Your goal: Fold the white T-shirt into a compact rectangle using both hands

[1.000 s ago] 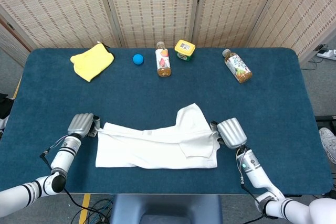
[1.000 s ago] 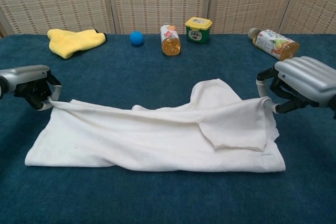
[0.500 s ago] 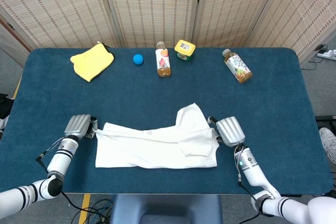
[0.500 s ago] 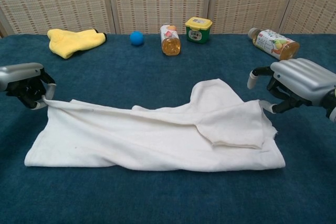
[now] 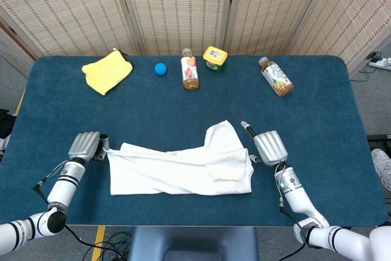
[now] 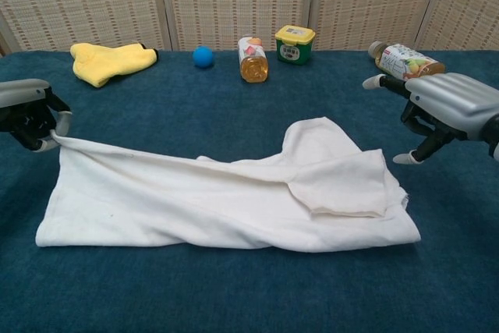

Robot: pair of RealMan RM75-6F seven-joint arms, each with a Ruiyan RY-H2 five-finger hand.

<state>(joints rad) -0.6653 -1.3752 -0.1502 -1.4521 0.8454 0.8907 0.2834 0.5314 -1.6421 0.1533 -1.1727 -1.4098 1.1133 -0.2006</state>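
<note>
We see the white T-shirt (image 5: 181,168) lying part-folded on the near half of the blue table (image 5: 317,102), one sleeve flap sticking up toward the middle. Our left hand (image 5: 84,145) pinches the shirt's far left corner and lifts it a little, while our right hand (image 6: 444,107) hangs just beside the right edge with its fingers (image 6: 376,82) spread wide, holding nothing. Along the far side (well apart from the shirt) sit a yellow cloth (image 5: 107,70), a blue ball (image 5: 160,69), two bottles (image 5: 190,73) (image 5: 276,77) and a yellow-lidded jar (image 5: 215,57).

Even, bright light is filling both views.
Shadows are staying soft and faint; nothing is glaring, and focus is holding sharp throughout.
</note>
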